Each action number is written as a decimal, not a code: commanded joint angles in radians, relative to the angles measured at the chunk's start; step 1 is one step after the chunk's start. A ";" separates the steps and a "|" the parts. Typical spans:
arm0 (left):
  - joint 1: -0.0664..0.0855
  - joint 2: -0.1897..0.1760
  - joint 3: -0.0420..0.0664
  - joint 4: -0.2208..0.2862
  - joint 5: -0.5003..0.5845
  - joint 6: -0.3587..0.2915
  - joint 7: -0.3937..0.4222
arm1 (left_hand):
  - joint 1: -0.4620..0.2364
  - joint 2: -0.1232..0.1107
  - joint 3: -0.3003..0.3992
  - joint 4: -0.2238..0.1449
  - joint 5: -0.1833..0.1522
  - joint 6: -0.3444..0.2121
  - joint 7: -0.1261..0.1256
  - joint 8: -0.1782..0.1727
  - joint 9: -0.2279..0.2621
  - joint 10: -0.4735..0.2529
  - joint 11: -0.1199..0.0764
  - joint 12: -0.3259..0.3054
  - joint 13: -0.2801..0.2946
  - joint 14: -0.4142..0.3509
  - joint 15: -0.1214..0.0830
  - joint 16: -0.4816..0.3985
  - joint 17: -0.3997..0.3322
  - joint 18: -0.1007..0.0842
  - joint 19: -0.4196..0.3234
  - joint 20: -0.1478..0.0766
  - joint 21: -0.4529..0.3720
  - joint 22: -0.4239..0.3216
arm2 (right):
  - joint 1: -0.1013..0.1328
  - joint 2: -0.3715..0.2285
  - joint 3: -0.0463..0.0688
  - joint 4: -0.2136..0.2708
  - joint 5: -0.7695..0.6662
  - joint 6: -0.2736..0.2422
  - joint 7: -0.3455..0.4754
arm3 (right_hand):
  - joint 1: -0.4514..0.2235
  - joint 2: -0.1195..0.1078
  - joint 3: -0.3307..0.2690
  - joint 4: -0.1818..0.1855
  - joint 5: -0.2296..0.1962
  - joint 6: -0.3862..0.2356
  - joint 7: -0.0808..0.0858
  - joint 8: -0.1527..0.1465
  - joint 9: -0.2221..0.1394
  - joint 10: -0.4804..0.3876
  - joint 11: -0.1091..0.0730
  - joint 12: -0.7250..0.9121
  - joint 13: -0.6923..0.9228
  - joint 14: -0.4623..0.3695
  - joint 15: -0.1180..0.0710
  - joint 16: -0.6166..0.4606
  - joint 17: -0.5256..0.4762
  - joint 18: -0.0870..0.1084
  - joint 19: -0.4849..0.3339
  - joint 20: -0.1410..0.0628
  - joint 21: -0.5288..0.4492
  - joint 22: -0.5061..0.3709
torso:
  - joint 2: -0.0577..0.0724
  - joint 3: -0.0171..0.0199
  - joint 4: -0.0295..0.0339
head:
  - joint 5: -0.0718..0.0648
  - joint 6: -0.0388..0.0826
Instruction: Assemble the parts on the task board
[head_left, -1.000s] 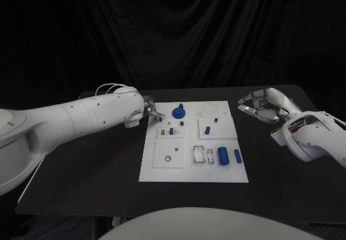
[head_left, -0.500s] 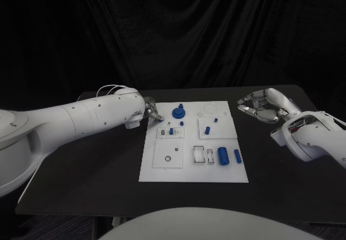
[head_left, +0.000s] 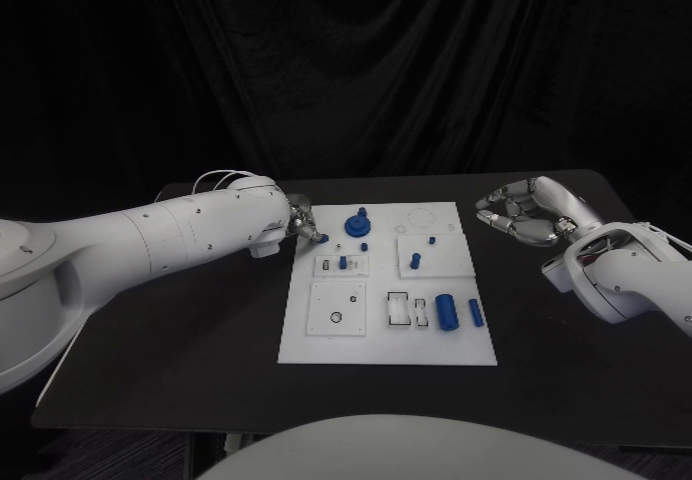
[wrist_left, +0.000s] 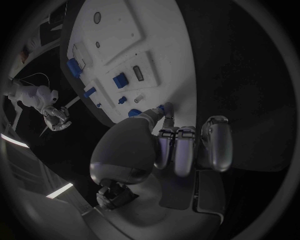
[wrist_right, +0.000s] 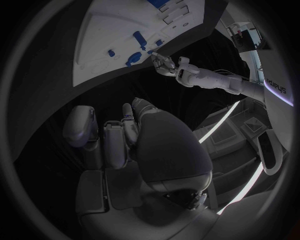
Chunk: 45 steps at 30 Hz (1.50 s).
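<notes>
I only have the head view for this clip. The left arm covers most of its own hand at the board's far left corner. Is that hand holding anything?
Observer: Yes. In the left wrist view the left hand pinches a small blue part between two fingertips, right at the edge of the task board. Its other fingers are curled in.
Operator: And the right hand, off to the side, could it have a part tucked in its palm?
Observer: No. The right wrist view looks along the right hand from behind: its fingers are folded in with nothing between them, and it is over bare black table, clear of the board.
</notes>
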 joint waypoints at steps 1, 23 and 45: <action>-0.002 -0.001 0.001 0.004 -0.001 -0.008 0.036 | 0.001 -0.016 0.035 -0.015 0.006 0.017 -0.002 0.001 0.006 0.106 0.000 0.004 0.263 0.106 0.000 0.003 0.263 -0.007 -0.005 -0.001 -0.003 0.080 | -0.002 0.000 0.001 0.000 -0.006 0.005 -0.018 | 0.011 -0.001 0.004 -0.003 0.008 -0.006 0.005 -0.006 -0.002 -0.002 0.001 -0.006 -0.002 0.030 0.005 -0.007 0.040 0.013 0.004 -0.003 -0.005 0.118 | 0.000 -0.0001 0.0002 | 0.002 0.000; -0.002 -0.060 0.001 0.075 -0.051 -0.221 0.164 | -0.066 -0.077 0.141 -0.072 -0.194 -0.007 -0.007 0.042 0.100 0.106 -0.003 0.004 0.263 0.106 -0.004 0.003 0.263 -0.003 -0.020 -0.005 -0.025 0.078 | -0.002 -0.008 0.001 0.001 -0.006 0.008 -0.026 | 0.014 -0.003 0.007 -0.005 0.015 -0.009 0.006 -0.008 -0.004 -0.004 0.001 -0.007 -0.004 0.029 0.006 -0.009 0.037 0.014 0.003 -0.002 -0.011 0.117 | 0.001 -0.0002 -0.0002 | -0.004 0.000; -0.010 -0.143 0.001 0.175 -0.363 -0.278 0.309 | 0.130 -0.117 0.040 -0.101 -0.361 -0.235 0.104 -0.114 -0.433 0.106 0.084 0.004 0.263 0.106 0.075 0.003 0.263 -0.026 0.045 0.069 0.035 0.165 | -0.005 -0.009 0.001 0.000 -0.006 0.016 -0.028 | 0.014 -0.004 0.007 -0.006 0.016 -0.008 0.006 -0.007 -0.004 -0.006 0.002 -0.009 -0.007 0.029 0.006 -0.009 0.037 0.014 0.002 -0.002 -0.012 0.116 | 0.000 0.0008 0.0008 | 0.003 0.000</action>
